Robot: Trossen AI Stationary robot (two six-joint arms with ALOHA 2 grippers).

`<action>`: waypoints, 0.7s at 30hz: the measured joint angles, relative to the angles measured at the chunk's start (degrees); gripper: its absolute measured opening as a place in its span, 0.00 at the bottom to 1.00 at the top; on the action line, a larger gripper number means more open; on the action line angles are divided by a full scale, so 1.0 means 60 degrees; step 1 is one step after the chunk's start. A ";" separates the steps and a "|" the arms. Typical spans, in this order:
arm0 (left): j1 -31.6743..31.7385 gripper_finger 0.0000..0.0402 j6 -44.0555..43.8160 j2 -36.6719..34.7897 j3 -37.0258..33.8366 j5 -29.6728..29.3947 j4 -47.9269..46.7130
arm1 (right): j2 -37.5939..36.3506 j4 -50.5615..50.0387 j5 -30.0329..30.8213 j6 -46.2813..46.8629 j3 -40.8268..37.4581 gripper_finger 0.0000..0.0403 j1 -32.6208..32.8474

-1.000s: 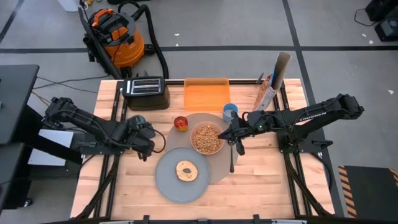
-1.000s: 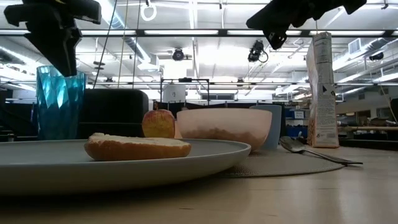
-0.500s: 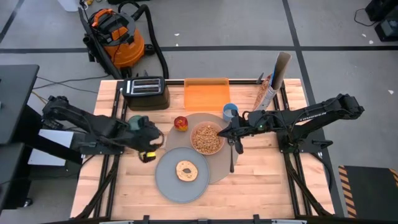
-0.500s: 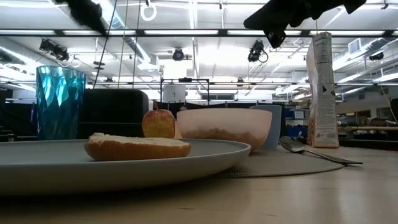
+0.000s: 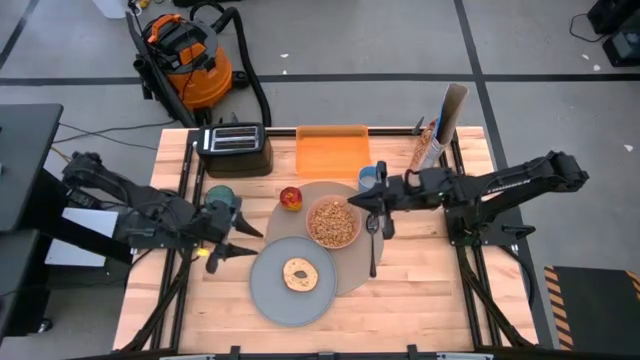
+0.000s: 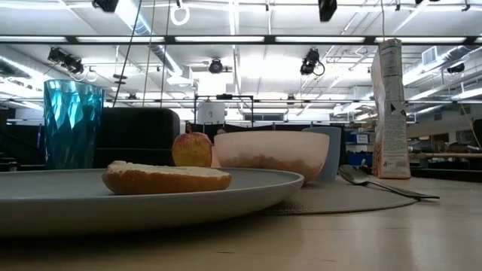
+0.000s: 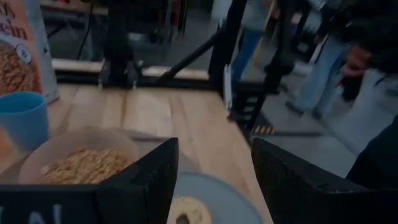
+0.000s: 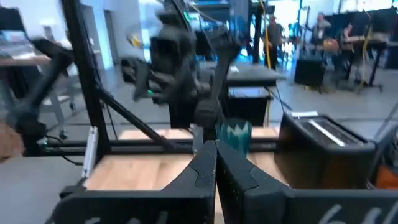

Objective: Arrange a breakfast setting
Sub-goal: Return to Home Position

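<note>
Both arms have drawn back: the left gripper [image 7: 214,148], jaws half open, is off the teal glass [image 5: 218,197] toward the left edge of the table [image 5: 430,290]; the right gripper [image 8: 216,149], pinched shut and empty, hangs over the spoon [image 5: 372,256] beside the bowl [image 5: 333,222] at mid-table. A low swing home could tip the glass, or clip the small blue cup [image 5: 368,178] behind the bowl.

No fully readable text anywhere; only cut-off lettering, "tein", on the cereal box [image 7: 15,56]
</note>
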 joint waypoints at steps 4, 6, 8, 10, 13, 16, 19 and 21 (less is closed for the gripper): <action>0.0178 0.52 0.0004 -0.0945 -0.1153 0.0186 0.1267 | -0.0809 -0.0174 -0.0100 -0.0256 -0.0002 0.03 0.0164; 0.0353 0.52 -0.0017 -0.1548 -0.1541 0.0317 0.1399 | -0.1308 -0.0341 -0.0096 -0.0278 -0.0002 0.03 0.0229; 0.0628 0.52 -0.0162 -0.2240 -0.1972 0.0659 0.1406 | -0.1734 -0.0358 -0.0091 -0.0167 -0.0002 0.03 0.0274; 0.0950 0.52 -0.0360 -0.2880 -0.2359 0.1192 0.1420 | -0.2101 -0.0419 -0.0070 0.0111 -0.0002 0.03 0.0286; 0.1507 0.52 -0.0645 -0.3642 -0.2869 0.1928 0.1425 | -0.2622 -0.1414 -0.0066 0.0106 0.0009 0.04 0.0283; 0.2024 0.52 -0.0738 -0.4157 -0.3328 0.2495 0.1444 | -0.2830 -0.2318 -0.0059 -0.0323 -0.0006 0.04 0.0268; 0.2496 0.52 -0.0741 -0.4464 -0.3764 0.2967 0.1570 | -0.2839 -0.2310 0.0228 0.0061 -0.0006 0.03 0.0268; 0.2771 0.52 -0.0752 -0.4650 -0.4091 0.3353 0.1848 | -0.2840 -0.2324 0.0428 0.0082 -0.0006 0.03 0.0268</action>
